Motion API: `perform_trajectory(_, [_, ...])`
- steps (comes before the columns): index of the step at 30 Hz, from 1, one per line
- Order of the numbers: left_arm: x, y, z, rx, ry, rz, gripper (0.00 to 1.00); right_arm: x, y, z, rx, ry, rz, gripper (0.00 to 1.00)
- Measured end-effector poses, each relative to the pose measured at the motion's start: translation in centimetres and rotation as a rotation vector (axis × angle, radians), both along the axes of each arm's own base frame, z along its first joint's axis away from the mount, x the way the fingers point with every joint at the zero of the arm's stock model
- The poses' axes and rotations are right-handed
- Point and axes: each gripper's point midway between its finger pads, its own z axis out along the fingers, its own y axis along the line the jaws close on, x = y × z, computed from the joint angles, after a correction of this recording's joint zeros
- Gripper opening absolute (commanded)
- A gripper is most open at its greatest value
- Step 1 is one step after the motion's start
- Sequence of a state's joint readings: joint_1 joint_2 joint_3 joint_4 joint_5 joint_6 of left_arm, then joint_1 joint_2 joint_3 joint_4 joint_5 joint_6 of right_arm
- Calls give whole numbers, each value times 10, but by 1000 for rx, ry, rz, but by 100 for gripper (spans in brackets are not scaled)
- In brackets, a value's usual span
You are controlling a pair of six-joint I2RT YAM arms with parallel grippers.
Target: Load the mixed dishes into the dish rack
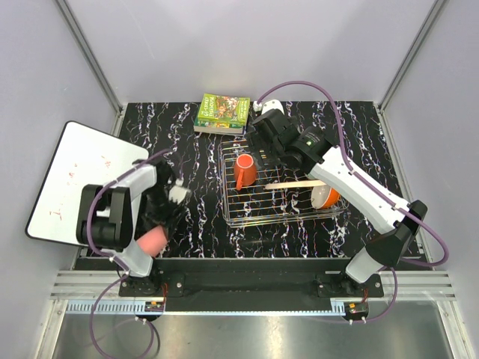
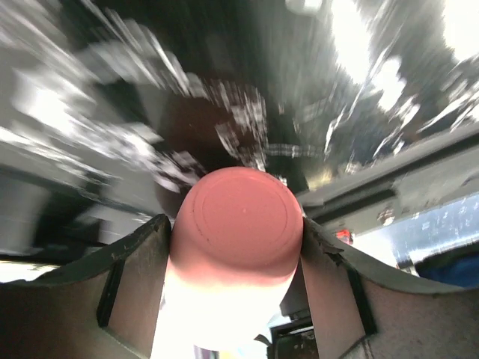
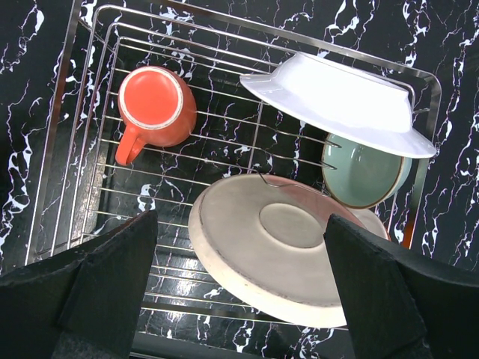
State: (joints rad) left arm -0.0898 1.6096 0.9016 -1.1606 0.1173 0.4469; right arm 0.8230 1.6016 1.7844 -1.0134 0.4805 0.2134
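My left gripper (image 1: 156, 232) is shut on a salmon-pink cup (image 1: 153, 241), held near the table's front left edge. In the left wrist view the cup's base (image 2: 238, 224) sits between both fingers (image 2: 131, 288). My right gripper (image 3: 239, 288) is open and empty, hovering above the silver wire dish rack (image 3: 82, 134); it also shows in the top view (image 1: 260, 153). In the rack (image 1: 232, 213) are an orange-pink cup (image 3: 153, 107), a large white plate (image 3: 340, 101), a pale green bowl (image 3: 363, 170) and a cream plate with a pink rim (image 3: 284, 250), leaning with its underside up. An orange-sided bowl (image 1: 328, 198) is at the rack's right end.
A green book (image 1: 222, 113) lies just behind the rack. A white board with red scribbles (image 1: 78, 179) rests at the table's left edge beside the left arm. Grey walls enclose the black marbled table (image 1: 359, 134).
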Motion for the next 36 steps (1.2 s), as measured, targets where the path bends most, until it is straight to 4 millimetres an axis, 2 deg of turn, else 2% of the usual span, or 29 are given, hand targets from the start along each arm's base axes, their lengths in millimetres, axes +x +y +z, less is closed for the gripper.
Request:
perform_trajectory(2, [33,-11,8,-24,-68,-15,0,0,0,0,1,-1,0,100])
perform_trajectory(3, [43,-15,11,-34,-91,-18,0,0,0,0,1,-1,0,100])
perform_trajectory(5, [80,-32,27,-76,-183,-32,0,1,1,1,3,-3,0,100])
perform_trajectory(8, [121,-62,58,-164,-300,-51,0,1,1,1,4,-6,0,100])
perform_trajectory(10, [138,-81,80,-236,-361,-60,0,1,0,2,0,-8,0,100])
perform_trajectory(12, [146,-98,100,-309,-395,-65,0,2,-1,2,-7,-15,-5,100])
perform_trajectory(18, [153,-135,141,-489,-446,-86,0,12,-8,5,-26,-82,-43,100])
perform_trajectory(23, [143,-165,167,-597,-504,-146,0,16,-24,12,-44,-160,-98,100])
perform_trajectory(27, [133,-192,191,-685,-582,-209,0,14,-43,40,5,-277,-162,100])
perform_trajectory(29, [125,-207,197,-728,-611,-240,0,10,-56,61,54,-351,-204,99])
perform_trajectory(33, [111,-234,198,-791,-636,-291,0,-1,-81,91,133,-463,-276,100])
perform_trajectory(36, [104,-254,189,-835,-658,-326,0,-10,-97,102,179,-520,-316,100])
